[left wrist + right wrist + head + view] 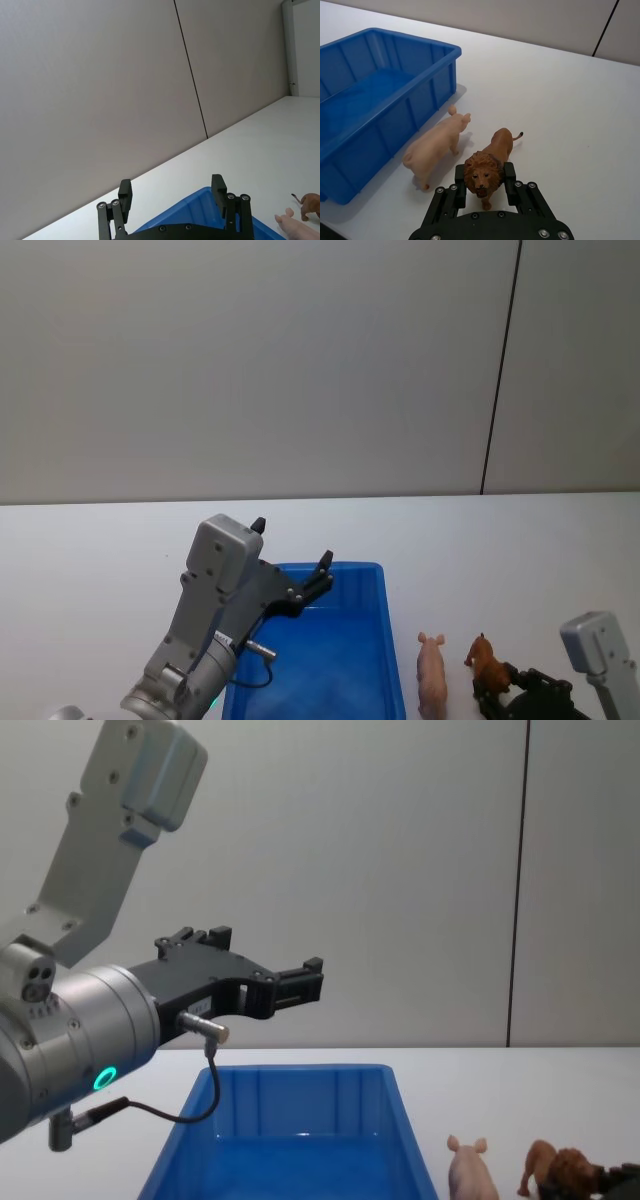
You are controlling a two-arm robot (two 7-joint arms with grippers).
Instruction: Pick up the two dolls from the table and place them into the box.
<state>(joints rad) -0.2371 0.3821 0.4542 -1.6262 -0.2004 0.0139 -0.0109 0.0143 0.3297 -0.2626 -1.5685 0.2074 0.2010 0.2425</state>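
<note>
Looking down from the head camera, you had the blue box (pixel 330 660) low in the middle of the white worktop (pixel 90 560). The pale pink pig (pixel 432 680) stood just beside the box's right wall, and the orange-brown lion (pixel 485 660) just right of the pig. Your right gripper (pixel 500 695) met the lion from the near side, and that arm was the nearer one to both dolls. Your left gripper (pixel 291 544) hung over the box's left rear part.

From the left wrist camera, the left gripper (pixel 171 192) had its two black fingers spread wide with nothing between them. Beyond it came the box's blue rim (pixel 200 199), then the pig (pixel 295 226) and the lion (pixel 311 204).

From the right wrist camera, the right gripper (pixel 485 175) was closed on the lion (pixel 495 150), a finger pressed to each side of its mane. The lion stood upright on the worktop (pixel 560 100). Its long axis ran straight away from the gripper, face toward the wrist and tail farthest. The pig (pixel 437 145) stood alongside but apart, between the lion and the box (pixel 395 117). As I judge it, your carry had to rise over the pig and the rim, toward the robot's left. The box held nothing.

From the chest camera, the left gripper (pixel 265 950) hovered well above the box (pixel 300 1069), whose inside was bare. The pig (pixel 468 1170) and the lion (pixel 560 1175) stood on the worktop to the box's right.
</note>
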